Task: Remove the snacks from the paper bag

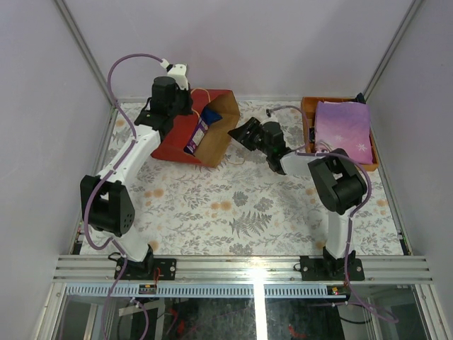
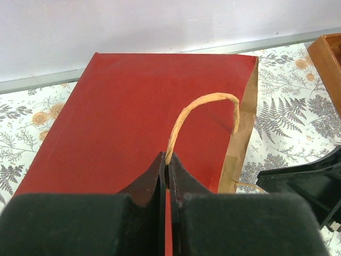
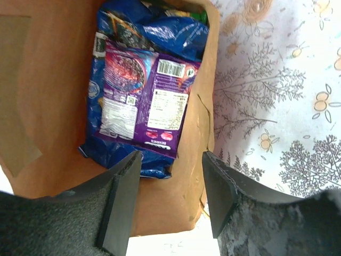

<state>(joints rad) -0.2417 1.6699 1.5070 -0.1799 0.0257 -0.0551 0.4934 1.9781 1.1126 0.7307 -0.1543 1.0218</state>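
The red paper bag [image 1: 185, 134] lies on its side at the back left, its brown mouth [image 1: 221, 124] facing right. My left gripper [image 2: 168, 162] is shut on the bag's tan cord handle [image 2: 205, 101] above the red side [image 2: 128, 112]. My right gripper [image 1: 241, 132] is open just outside the mouth. In the right wrist view its fingers [image 3: 123, 186] frame the brown inner wall [image 3: 48, 96]. Inside lie a purple packet [image 3: 154, 101] on top of a large blue Doritos bag [image 3: 160, 32], with a bit of green packet [image 3: 198, 15] deep in the bag.
An orange tray [image 1: 308, 117] stands at the back right holding a flat lilac item [image 1: 343, 127]. Its corner shows in the left wrist view [image 2: 325, 58]. A floral cloth [image 1: 233, 205] covers the table. White walls close the back and sides.
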